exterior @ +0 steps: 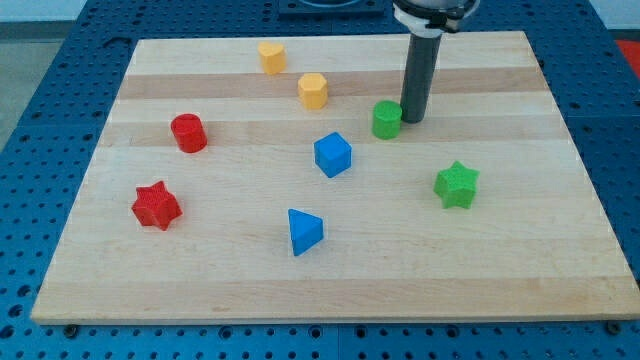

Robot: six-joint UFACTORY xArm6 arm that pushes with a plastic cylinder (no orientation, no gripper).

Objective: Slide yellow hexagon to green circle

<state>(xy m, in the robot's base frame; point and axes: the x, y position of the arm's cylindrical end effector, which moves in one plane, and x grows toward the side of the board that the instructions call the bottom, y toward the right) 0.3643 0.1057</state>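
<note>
The arm's upper part is cut off at the top, its clawless upright rod resting my tip (411, 120) just right of the green circle (386, 119), the yellow hexagon (313, 90) left.

rod (420, 70) top cut off, board (560, 250) whole
</note>
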